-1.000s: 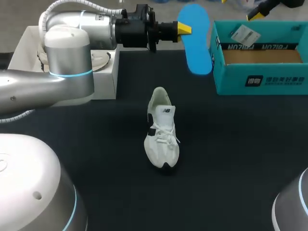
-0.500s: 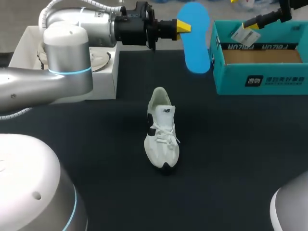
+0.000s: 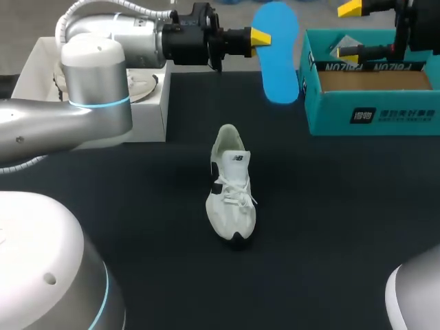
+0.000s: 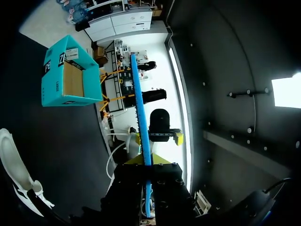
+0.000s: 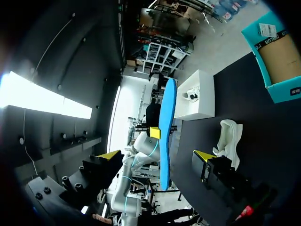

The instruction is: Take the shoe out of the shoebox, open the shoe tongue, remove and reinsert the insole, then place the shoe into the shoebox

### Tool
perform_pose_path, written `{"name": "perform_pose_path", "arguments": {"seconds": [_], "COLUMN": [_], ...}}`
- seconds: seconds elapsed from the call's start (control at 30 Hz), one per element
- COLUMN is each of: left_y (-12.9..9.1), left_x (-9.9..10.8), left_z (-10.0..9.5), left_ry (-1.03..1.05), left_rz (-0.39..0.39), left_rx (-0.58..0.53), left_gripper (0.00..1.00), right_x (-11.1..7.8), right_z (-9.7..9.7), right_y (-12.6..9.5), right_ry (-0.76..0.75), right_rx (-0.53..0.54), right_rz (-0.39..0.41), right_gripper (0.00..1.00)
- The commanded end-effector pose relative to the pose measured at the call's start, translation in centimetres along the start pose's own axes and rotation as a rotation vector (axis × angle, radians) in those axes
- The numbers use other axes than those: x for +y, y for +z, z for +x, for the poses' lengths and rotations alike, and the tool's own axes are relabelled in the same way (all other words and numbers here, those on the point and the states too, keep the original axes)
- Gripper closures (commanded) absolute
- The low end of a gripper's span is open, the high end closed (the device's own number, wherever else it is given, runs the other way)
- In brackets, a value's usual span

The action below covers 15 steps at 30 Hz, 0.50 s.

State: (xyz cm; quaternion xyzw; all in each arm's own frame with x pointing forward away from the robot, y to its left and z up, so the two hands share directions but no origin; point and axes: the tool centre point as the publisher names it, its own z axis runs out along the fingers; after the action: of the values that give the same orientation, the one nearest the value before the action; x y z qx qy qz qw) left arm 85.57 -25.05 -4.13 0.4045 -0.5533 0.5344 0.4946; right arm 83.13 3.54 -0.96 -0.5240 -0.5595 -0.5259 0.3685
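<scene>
**2 arms, 1 insole in the air**

Head view: the left gripper (image 3: 256, 38) is clamped on 1 long side of the blue insole (image 3: 278, 55), which hangs clear of the table (image 3: 344, 227) just beside the shoebox (image 3: 371, 113); the shoe (image 3: 232, 184) lies near the middle of the table, toe towards the robot, well apart from the box; the right gripper (image 3: 349, 29) hovers above the box's far corner, its fingers spread wide with nothing in them.

Left wrist view: the insole (image 4: 141, 117) shows edge-on as a thin blue line running out from between the 2 fingers; the shoebox (image 4: 66, 80) and the shoe (image 4: 14, 169) lie off to 1 side.

Right wrist view: the insole (image 5: 165, 132) stands ahead of the open fingers, in line with the gap between them; the shoe (image 5: 229, 136) sits on the table beyond.

Judgement: the insole is out and putting it back comes next; the right gripper seems set to take the free side. It should close on the flat faces, not the edges; the left should let go only once that grip is firm; the insole is likely floppy, so lead with the toe end into the shoe's opening.
</scene>
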Motion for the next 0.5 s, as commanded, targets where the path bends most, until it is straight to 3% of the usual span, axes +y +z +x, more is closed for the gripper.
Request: {"name": "perform_pose_path", "arguments": {"seconds": [0.03,0.5], "left_y": [-0.05,-0.29], "left_x": [-0.17,-0.17], "left_z": [0.11,-0.08], "left_ry": [0.0,0.021], "left_rz": [-0.015,-0.046], "left_rx": [0.004,-0.012], "left_gripper": [1.0,1.0], "right_x": [-0.35,-0.15], "right_z": [-0.59,-0.84], "right_y": [0.41,0.44], "right_ry": [-0.006,-0.01], "right_rx": [0.176,0.122], "right_rz": [-0.004,0.003], "right_gripper": [0.0,0.0]}}
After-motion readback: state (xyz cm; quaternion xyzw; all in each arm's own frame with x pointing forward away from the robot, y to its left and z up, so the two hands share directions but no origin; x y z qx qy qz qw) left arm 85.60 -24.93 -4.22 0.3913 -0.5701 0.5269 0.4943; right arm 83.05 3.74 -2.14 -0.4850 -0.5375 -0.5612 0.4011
